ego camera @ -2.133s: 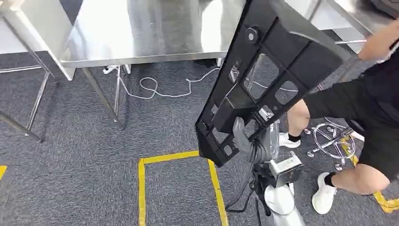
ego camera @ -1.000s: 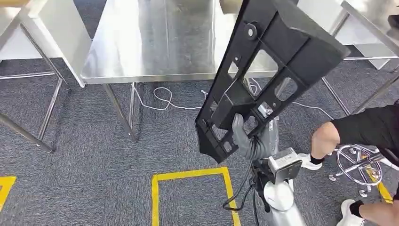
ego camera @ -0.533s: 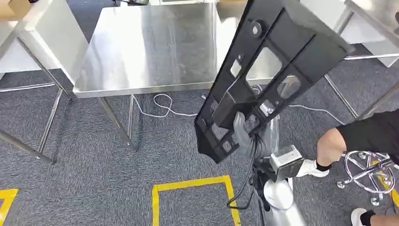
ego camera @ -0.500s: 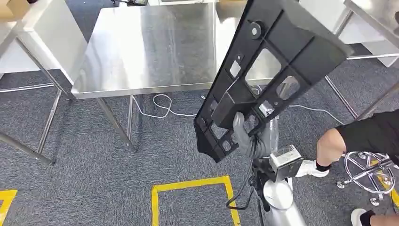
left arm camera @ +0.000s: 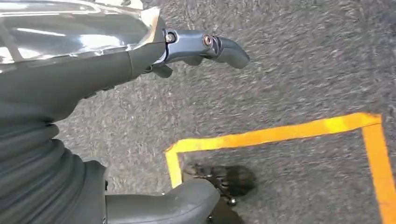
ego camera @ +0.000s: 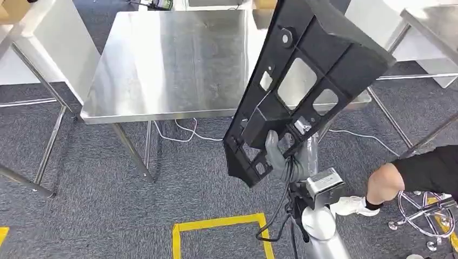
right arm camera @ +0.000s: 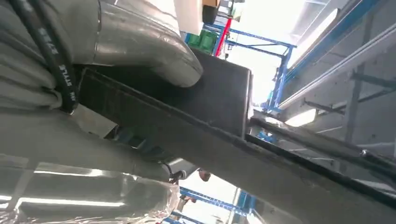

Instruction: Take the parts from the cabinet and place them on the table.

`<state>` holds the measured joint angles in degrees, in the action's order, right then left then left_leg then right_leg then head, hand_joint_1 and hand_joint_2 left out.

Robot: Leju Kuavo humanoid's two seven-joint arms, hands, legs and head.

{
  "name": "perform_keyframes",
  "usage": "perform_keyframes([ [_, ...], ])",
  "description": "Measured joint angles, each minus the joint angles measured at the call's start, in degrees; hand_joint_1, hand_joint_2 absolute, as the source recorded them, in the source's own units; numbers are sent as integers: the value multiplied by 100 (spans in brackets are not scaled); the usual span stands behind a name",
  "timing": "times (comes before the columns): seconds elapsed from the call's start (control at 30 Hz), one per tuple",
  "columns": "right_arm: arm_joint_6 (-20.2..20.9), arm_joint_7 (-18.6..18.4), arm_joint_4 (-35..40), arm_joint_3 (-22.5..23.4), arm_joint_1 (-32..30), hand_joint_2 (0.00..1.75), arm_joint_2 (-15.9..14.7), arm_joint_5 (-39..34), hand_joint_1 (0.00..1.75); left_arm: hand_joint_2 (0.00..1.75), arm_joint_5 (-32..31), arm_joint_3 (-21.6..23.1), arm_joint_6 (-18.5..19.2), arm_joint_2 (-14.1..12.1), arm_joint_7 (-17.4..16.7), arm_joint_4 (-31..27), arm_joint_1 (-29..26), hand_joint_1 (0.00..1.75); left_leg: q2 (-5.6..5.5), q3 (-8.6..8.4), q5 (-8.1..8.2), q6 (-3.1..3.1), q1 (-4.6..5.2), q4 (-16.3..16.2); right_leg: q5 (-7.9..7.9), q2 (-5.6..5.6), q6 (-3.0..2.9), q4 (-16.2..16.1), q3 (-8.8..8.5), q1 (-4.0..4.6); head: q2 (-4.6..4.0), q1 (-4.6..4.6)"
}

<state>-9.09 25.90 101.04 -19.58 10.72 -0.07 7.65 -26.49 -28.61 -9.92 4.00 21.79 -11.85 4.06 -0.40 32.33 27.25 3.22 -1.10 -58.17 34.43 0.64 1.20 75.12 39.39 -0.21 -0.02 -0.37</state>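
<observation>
My right hand [ego camera: 281, 159] grips the lower end of a long black plastic panel [ego camera: 318, 65] with several cut-out windows. The panel stands tilted, its upper end leaning over the near right part of the steel table [ego camera: 173, 59]. In the right wrist view the thick thumb [right arm camera: 154, 51] presses against the black panel [right arm camera: 224, 112]. My left hand [left arm camera: 140, 51] hangs over the carpet, its fingers [left arm camera: 219, 46] apart and holding nothing.
A person's leg [ego camera: 416, 172] in black shorts reaches in low at the right beside a chrome stool base [ego camera: 426, 208]. Yellow floor tape [ego camera: 216, 224] marks a square near my feet. White cable [ego camera: 183, 132] lies under the table. More steel tables flank left [ego camera: 32, 32] and right [ego camera: 432, 21].
The whole view has shifted as I moved closer: the table now lies nearer and fuller in view. The panel stays in my right hand. The person's leg has drifted lower right.
</observation>
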Motion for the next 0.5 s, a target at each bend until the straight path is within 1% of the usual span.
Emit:
perform_keyframes([
  [0.03,0,0,-9,0,-4,175,-9,0,175,175,0,-2,0,0,0,0,-7,0,-5,-50,51,-7,-1,0,74,-1,16,142,189,-10,0,0],
  [0.07,0,0,-11,0,-10,175,-15,0,175,175,0,-4,0,2,0,0,-14,0,-11,-117,104,-19,-4,0,12,-4,81,33,240,-26,0,0],
  [0.1,0,0,-11,0,-12,175,-17,0,175,175,0,-4,0,4,0,0,-19,0,-16,-198,164,-37,-11,0,-160,-10,173,-278,191,-46,0,2],
  [0.13,0,0,-9,0,-12,175,-17,0,175,175,0,-4,2,13,0,0,-18,0,-23,-285,227,-58,-20,0,-407,-21,246,-728,65,-56,0,2],
  [0.17,0,0,-11,-2,-12,175,-22,0,175,175,0,-4,6,17,0,0,-15,0,-26,-386,306,-92,-28,2,-781,-57,305,-1303,-96,-72,0,6],
  [0.2,0,0,-22,-9,-14,175,-28,0,175,175,0,-7,9,15,0,2,-19,0,-32,-386,370,-134,-9,3,-1137,-117,346,-1620,-142,-68,0,26],
  [0.23,0,0,-26,-11,-9,175,-31,-4,175,175,0,-9,9,11,0,0,-18,0,-35,-474,444,-171,8,10,-1026,-177,175,-1635,-152,-52,0,28],
  [0.27,0,-11,-33,-18,-21,175,-33,2,175,175,0,-9,9,13,0,0,3,0,-13,-477,491,-222,15,64,-1069,-144,87,-1631,-268,24,0,48],
  [0.3,-4,-7,-31,-17,-16,175,-37,-4,175,175,0,-9,9,11,2,0,-5,0,-6,-618,455,-258,16,71,-1066,-126,3,-1653,-285,19,0,43],
  [0.33,-13,-4,-33,-17,-3,175,-35,-7,175,175,0,-11,9,4,4,-2,-6,0,5,-606,402,-292,25,-2,-1064,-110,-62,-1683,-327,-63,0,39],
  [0.37,-13,-2,-33,-24,1,175,-31,-11,175,175,0,-13,7,2,4,-2,3,0,23,-559,417,-304,-2,-121,-1044,-90,-100,-1711,-413,-82,0,17],
  [0.4,-15,2,-33,-31,16,175,-31,-13,175,175,0,-20,4,0,11,-4,13,0,21,-381,415,-326,-19,-417,-999,-88,-165,-1716,-479,-79,0,15],
  [0.43,-15,2,-33,-31,25,175,-26,-15,175,175,-7,-28,4,7,13,-2,25,0,22,-150,448,-331,-17,-790,-962,-85,-217,-1716,-516,-61,0,9],
  [0.47,-15,2,-33,-35,23,175,-26,-15,175,175,-9,-33,4,9,13,-2,26,0,20,149,587,-341,-15,-1197,-920,-82,-276,-1716,-560,-37,0,2],
  [0.5,-15,2,-37,-37,19,175,-26,-15,175,175,-9,-39,4,9,13,-2,14,0,21,410,773,-356,-15,-1480,-870,-75,-303,-1716,-604,-16,0,13],
])
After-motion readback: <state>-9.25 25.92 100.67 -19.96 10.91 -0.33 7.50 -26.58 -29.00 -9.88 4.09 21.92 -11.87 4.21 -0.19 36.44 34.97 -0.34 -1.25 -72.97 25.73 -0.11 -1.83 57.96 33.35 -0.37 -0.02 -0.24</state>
